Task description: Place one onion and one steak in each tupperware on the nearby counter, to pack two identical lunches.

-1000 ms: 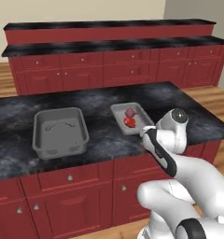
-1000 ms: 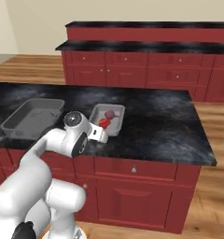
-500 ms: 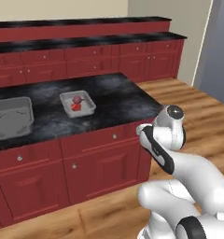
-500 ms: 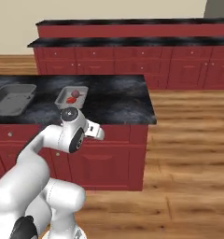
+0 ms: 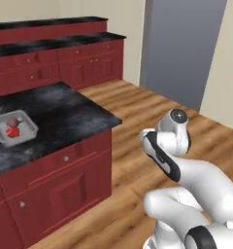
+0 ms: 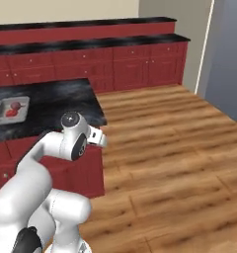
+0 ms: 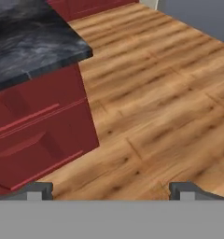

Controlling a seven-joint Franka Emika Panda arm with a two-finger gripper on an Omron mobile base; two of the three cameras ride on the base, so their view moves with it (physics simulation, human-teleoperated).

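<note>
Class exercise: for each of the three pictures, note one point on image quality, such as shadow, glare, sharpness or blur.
Left base view: flat even light, no glare on the black counter, small tupperware slightly soft. Right base view: faint shadow on the wooden floor beside the cabinets. Hand view: floorboards blurred, cabinet front soft.

red kitchen with wood floor

plank floor (image 7: 170,107) lies under the tool; a two-tiered red cabinet run (image 6: 115,62) lines the cream wall (image 5: 125,17), beside a grey door (image 5: 186,48).
</note>
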